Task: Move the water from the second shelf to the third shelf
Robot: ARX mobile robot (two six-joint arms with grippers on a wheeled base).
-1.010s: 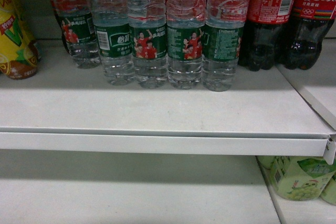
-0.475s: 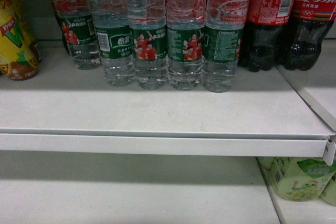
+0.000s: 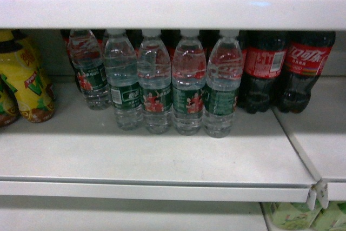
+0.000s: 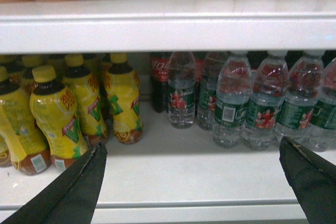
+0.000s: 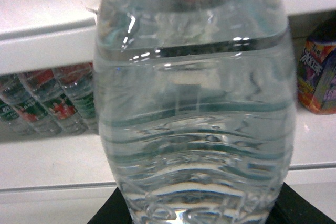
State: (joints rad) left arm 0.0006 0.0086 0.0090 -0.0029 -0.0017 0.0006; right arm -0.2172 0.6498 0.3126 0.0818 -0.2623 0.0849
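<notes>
**Desk:** What can't you make out?

**Operator:** Biggest first. The upper shelf lip (image 3: 162, 9) runs across the whole head view and cuts off the caps of everything on the shelf (image 3: 162, 160) under it. Neither arm shows in that view. In my right wrist view the held bottle (image 5: 194, 129) fills nearly the whole picture: clear, ribbed, its top cut off and no label showing. I can't tell which shelf it is level with, only that it hangs in front of a white shelf edge.

**Desk:** And the claws?

**Operator:** The right gripper (image 5: 197, 216) shows only as dark corners on either side of the bottle's base, pinching it. The left gripper (image 4: 194, 182) is spread wide with nothing between its fingers (image 4: 79, 187).

**Desk:** What else is there?

**Operator:** The row of water bottles (image 3: 162, 90) with green labels stands mid-shelf, one of them set further back on the left. Cola bottles (image 3: 281, 74) stand just to its right and yellow bottles (image 3: 27, 85) at the left edge, partly cropped. Green packs (image 3: 303, 215) sit below, mostly cut off.
</notes>
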